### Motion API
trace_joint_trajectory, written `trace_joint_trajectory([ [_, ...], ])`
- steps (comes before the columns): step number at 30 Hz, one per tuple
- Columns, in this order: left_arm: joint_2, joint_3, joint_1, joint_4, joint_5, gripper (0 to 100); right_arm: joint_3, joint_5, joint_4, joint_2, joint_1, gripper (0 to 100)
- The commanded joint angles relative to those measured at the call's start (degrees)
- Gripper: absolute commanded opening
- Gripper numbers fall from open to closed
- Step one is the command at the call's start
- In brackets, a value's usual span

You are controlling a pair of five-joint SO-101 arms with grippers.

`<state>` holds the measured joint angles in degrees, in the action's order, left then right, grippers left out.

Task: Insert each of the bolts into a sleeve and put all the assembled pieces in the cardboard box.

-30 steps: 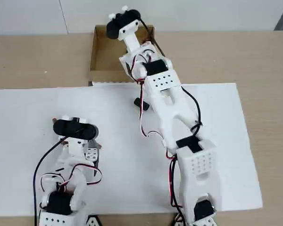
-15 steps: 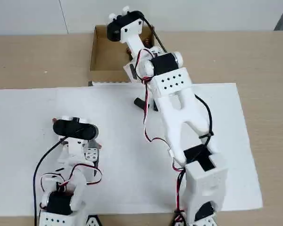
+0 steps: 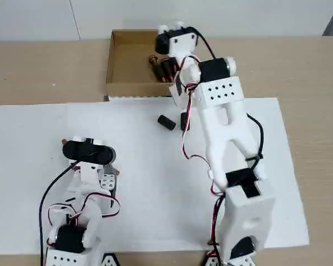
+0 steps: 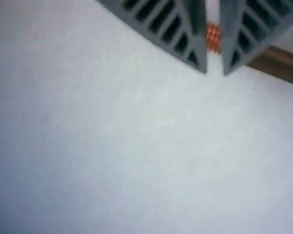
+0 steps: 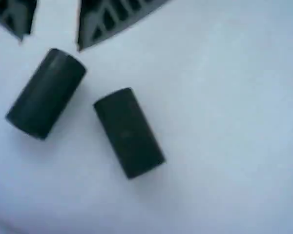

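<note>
A lab bench, judging by wooden table [image 3: 39, 66], white sheet [image 3: 139, 183], plain wall [image 3: 238, 16].

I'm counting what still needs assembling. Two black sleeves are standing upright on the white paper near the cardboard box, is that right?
Not quite: they are not upright, both lie on their sides. The right wrist view shows one black sleeve and the second black sleeve lying flat on the white paper, apart from each other. They are near the cardboard box, as you said.
</note>
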<state>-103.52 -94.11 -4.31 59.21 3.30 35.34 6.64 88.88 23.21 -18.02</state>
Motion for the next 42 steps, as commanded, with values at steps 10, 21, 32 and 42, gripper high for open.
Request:
trace_joint_trajectory([
  [10, -0.6, 0.2, 0.5, 0.0, 0.2, 1, 2.7, -1.3, 0.0, 10.0, 0.2, 8.6],
  [21, -0.6, 0.2, 0.5, 0.0, 0.2, 1, 2.7, -1.1, -2.2, 13.0, 0.0, 19.1],
  [32, -0.6, 0.2, 0.5, 0.0, 0.2, 1, 2.7, -1.3, -5.8, 17.8, -0.9, 19.0],
  [42, -0.6, 0.2, 0.5, 0.0, 0.2, 1, 2.7, -1.0, -6.1, 20.1, -0.8, 1.0],
])
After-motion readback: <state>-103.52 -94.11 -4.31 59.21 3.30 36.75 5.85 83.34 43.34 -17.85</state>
